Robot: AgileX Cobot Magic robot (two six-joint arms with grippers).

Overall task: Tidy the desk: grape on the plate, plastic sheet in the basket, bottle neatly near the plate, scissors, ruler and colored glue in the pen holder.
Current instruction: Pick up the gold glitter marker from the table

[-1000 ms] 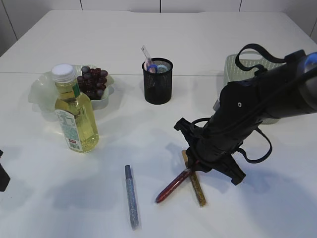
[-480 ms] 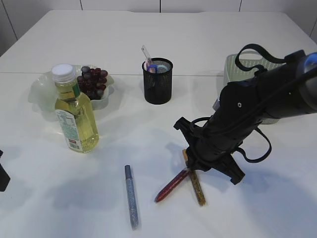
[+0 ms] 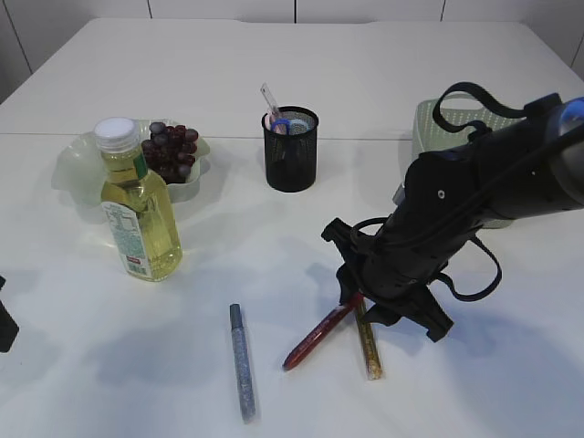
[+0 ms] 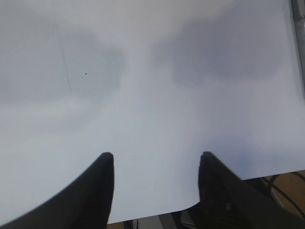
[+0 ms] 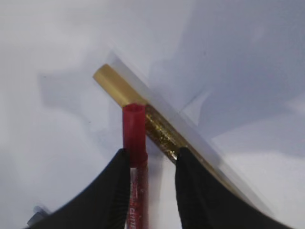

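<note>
My right gripper [image 3: 358, 306] [image 5: 152, 151] hangs low over two crossed colored glue pens, jaws open. The red glue [image 3: 315, 338] [image 5: 134, 129] lies between the fingers, against the left one, with a gap to the right one. The gold glue [image 3: 369, 351] [image 5: 119, 86] passes under the right finger. A silver glue [image 3: 242, 370] lies further left. Grapes [image 3: 172, 148] sit on the plate [image 3: 73, 164], and the bottle [image 3: 139, 205] stands in front. Scissors [image 3: 281, 123] and ruler [image 3: 270, 99] stand in the pen holder [image 3: 290, 155]. The plastic sheet is out of view. My left gripper [image 3: 5, 324] [image 4: 156, 155] is open and holds nothing.
The pale green basket [image 3: 438, 123] stands at the back right, half hidden behind my right arm. The table's near edge [image 4: 157, 210] runs just below the left gripper's fingers.
The right gripper's jaws have gone from shut to open. The gold glue's upper end has swung right, and the red glue has slid a little to the left.
</note>
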